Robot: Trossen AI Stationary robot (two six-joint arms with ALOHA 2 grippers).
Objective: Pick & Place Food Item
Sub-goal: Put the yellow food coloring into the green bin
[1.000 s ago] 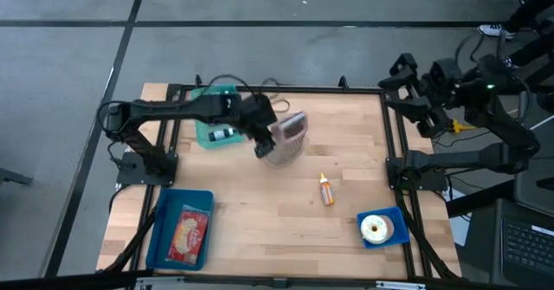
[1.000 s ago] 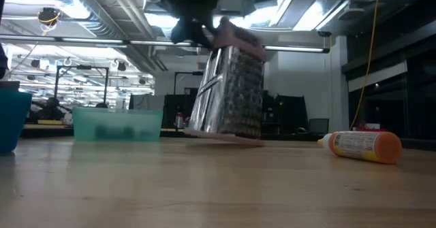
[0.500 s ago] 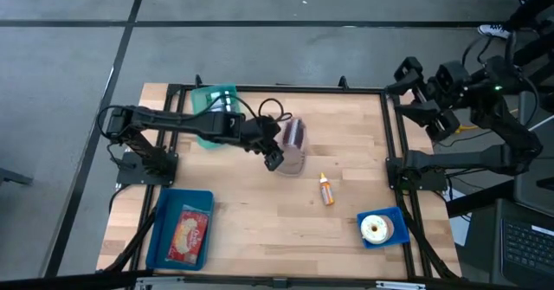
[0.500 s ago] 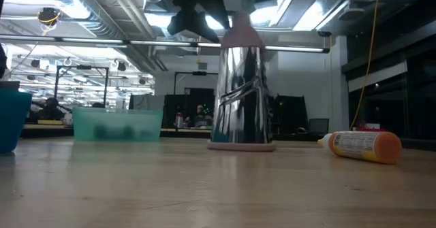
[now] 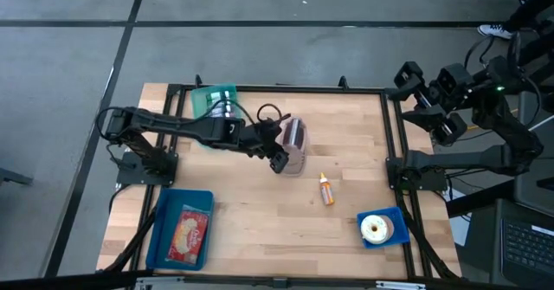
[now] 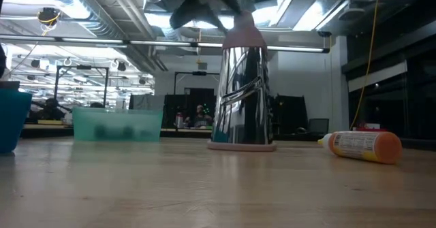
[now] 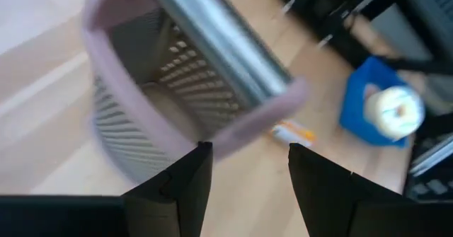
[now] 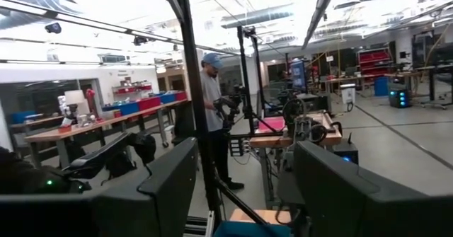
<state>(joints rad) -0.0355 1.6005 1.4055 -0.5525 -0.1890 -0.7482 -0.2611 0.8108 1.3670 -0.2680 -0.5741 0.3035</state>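
A metal box grater (image 5: 295, 143) with a pink handle and pink base stands upright on its base mid-table, also in the low view (image 6: 244, 99). My left gripper (image 5: 279, 158) is at its top, on the near-left side, open at the pink handle. My right gripper (image 5: 414, 91) hangs open, high beyond the table's right edge, with nothing between its fingers (image 8: 177, 187). An orange-capped bottle (image 5: 326, 190) lies on its side to the right of the grater. A doughnut (image 5: 376, 228) sits in a blue bowl at the near right. My left gripper has the pink handle's bar (image 7: 244, 131) on top of the grater just beyond its two fingers (image 7: 191, 173), with nothing between them. They come slanting down from the table's near-left side. The grater stands upright with its base (image 6: 242, 146) on the table.
A blue tray (image 5: 160, 229) with a food packet lies at the near left. A green bin (image 5: 212, 99) stands at the far left, behind my left arm. Open wood lies between the grater and the near edge. A person stands in the room beyond, in the right wrist view.
The grater was tilted with one base edge on the table; now it stands upright on its whole base. My left gripper has moved with its top toward the table's right and near edges and has rolled about its own axis.
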